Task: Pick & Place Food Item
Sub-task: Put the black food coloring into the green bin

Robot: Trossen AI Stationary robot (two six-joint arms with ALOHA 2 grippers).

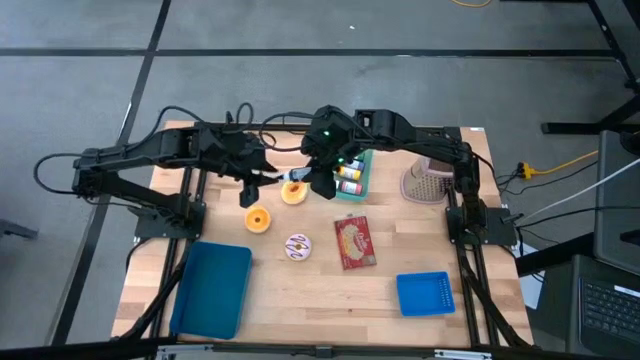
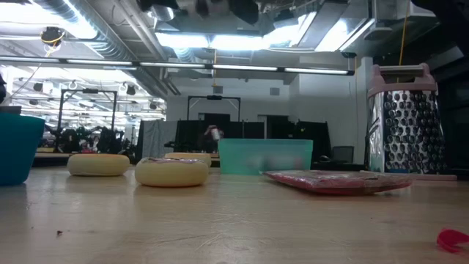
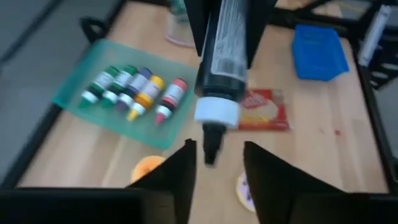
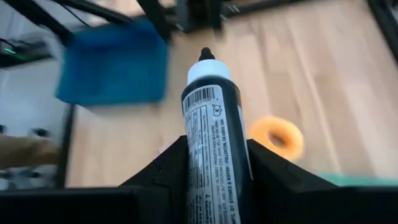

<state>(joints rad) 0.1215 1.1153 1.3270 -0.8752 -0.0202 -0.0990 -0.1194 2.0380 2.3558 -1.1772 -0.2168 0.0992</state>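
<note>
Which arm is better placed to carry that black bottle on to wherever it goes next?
Right. The right gripper is clamped around the black bottle, while the left gripper is open with the bottle's tip between its fingers, not gripping.

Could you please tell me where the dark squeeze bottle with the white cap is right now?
The dark squeeze bottle with the white cap is held in the right gripper, above the table's back middle, beside the teal tray of small bottles.

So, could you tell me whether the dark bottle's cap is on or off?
On. The dark bottle sits between the right gripper's fingers, and its white cap with a dark nozzle tip is in place.
</note>
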